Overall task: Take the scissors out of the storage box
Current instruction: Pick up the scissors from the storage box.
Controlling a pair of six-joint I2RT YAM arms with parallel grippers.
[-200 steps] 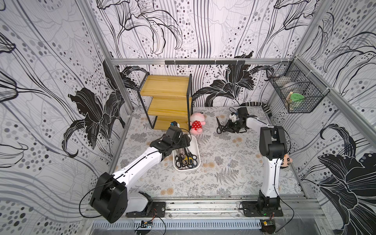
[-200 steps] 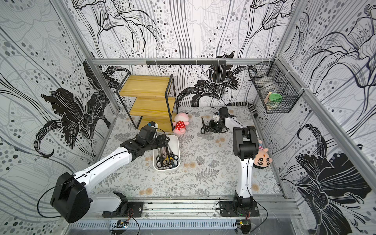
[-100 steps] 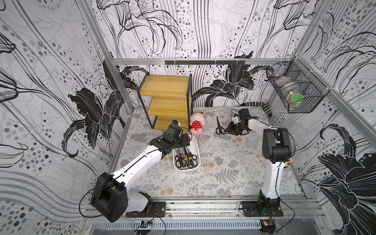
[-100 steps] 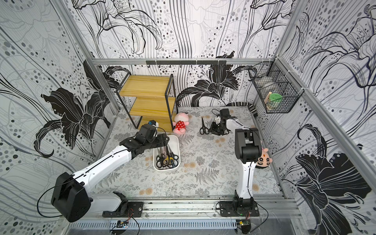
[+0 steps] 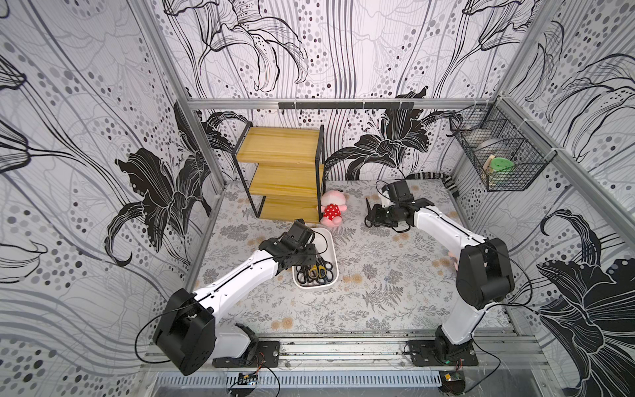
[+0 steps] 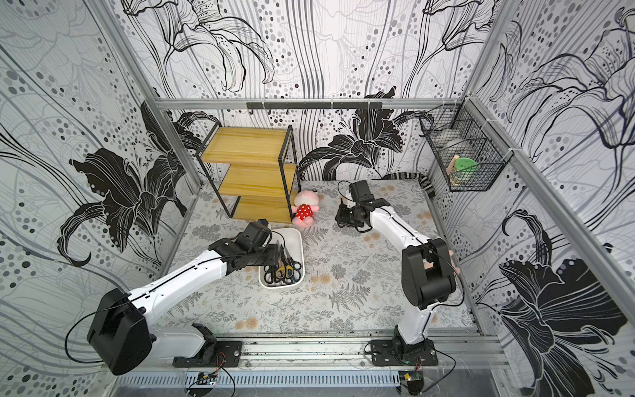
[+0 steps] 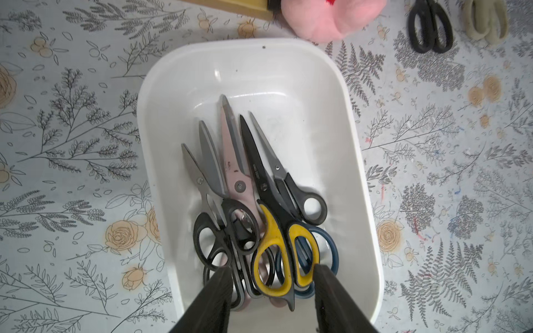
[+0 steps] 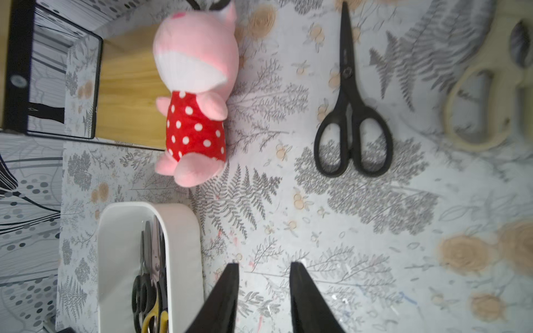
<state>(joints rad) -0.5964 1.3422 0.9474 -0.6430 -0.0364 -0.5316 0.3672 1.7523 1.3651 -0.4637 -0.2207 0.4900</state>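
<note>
You'll find the white plastic storage box bare toward 12 o'clock; beyond it the pink plush toy and yellow wooden shelf block you. The floral bench at 3 o'clock lies open.

Your white rounded plastic storage box holds scissors: black blades and yellow-and-black handles on one pair, a pale pink pair, blue handles on another, the others black-handled. On your grey floral tablecloth with peach roses lie an all-black pair and a cream-handled pair. The pink plush toy wears red with white dots. Black lilies pattern the white walls.
</note>
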